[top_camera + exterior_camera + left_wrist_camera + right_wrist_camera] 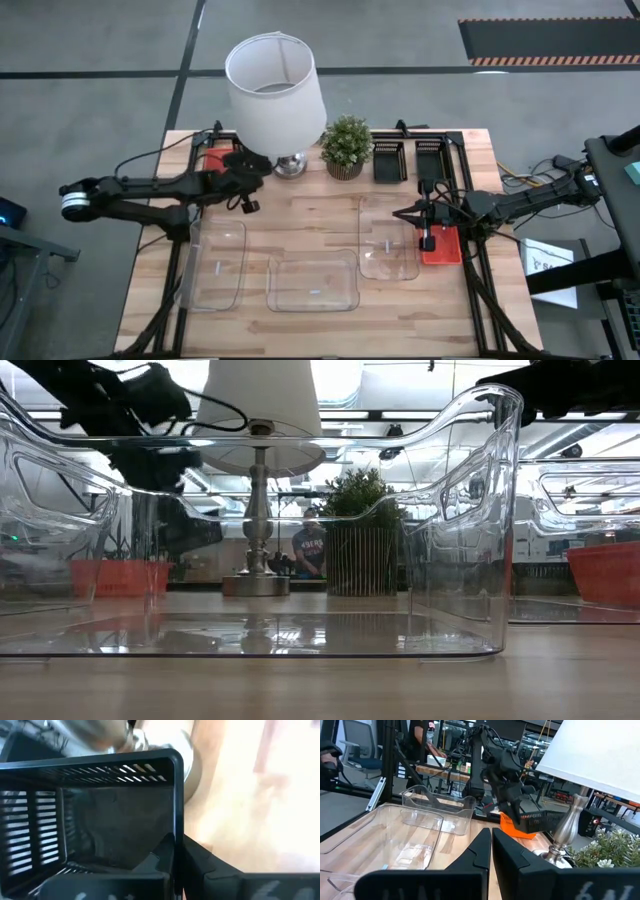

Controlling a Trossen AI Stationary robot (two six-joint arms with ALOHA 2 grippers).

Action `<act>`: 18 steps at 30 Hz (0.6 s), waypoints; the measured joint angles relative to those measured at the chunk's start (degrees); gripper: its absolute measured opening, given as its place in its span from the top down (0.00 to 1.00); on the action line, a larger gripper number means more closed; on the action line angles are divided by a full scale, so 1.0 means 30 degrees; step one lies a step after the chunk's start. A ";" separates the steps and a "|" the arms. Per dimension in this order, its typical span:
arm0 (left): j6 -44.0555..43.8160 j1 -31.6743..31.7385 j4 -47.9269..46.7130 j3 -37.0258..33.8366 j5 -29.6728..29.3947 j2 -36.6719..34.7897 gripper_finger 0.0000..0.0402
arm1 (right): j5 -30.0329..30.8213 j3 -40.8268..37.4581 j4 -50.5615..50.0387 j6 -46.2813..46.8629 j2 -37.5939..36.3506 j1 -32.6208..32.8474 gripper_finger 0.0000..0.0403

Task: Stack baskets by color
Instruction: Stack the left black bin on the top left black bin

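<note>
My left gripper (243, 168) is at the far left beside the lamp base, shut on a black slatted basket (540, 822), which hangs just above a red-orange basket (512, 828). My right gripper (427, 238) hovers shut and holds nothing, over a second red-orange basket (441, 246) that lies flat at the right edge. Three clear baskets (215, 265), (312, 285), (388, 238) rest on their bottoms across the near half. Two more black baskets (388, 160), (430, 160) stand at the far right. My left gripper holds the black basket by one side wall (175, 815), near a corner. One finger (152, 862) is inside the basket and the other (210, 867) outside, pinching the wall's rim. The fingers slant down from the table's left. The basket is lifted off the table.
A lamp with a white shade (272, 85) and a metal base (290, 165) stands right beside my left gripper. A small potted plant (347, 145) is next to it. People are in the room behind the table.
</note>
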 joint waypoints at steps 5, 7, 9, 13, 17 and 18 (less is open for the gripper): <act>-0.1263 -0.1057 -0.0274 0.0442 0.1532 -0.1075 1.00 | 0.0001 0.0000 -0.0015 0.0271 0.0000 0.0000 0.98; -0.2148 -0.1528 -0.0946 0.0886 0.2018 -0.1442 1.00 | -0.0001 0.0000 -0.0024 0.0284 0.0000 0.0000 0.98; -0.3399 -0.1983 -0.1592 0.1305 0.2351 -0.1768 1.00 | -0.0001 0.0000 -0.0030 0.0291 0.0000 0.0000 0.98; -0.5601 -0.2851 -0.2537 0.1568 0.3440 -0.2299 1.00 | -0.0001 0.0000 -0.0137 0.0320 0.0000 0.0000 0.98; -0.6631 -0.3795 -0.2491 0.1923 0.4416 -0.2680 1.00 | -0.0001 0.0000 -0.0168 0.0525 0.0000 0.0000 0.98; -0.6814 -0.3946 -0.2527 0.1978 0.4410 -0.2727 1.00 | -0.0001 0.0000 -0.0172 0.0522 0.0000 0.0005 0.98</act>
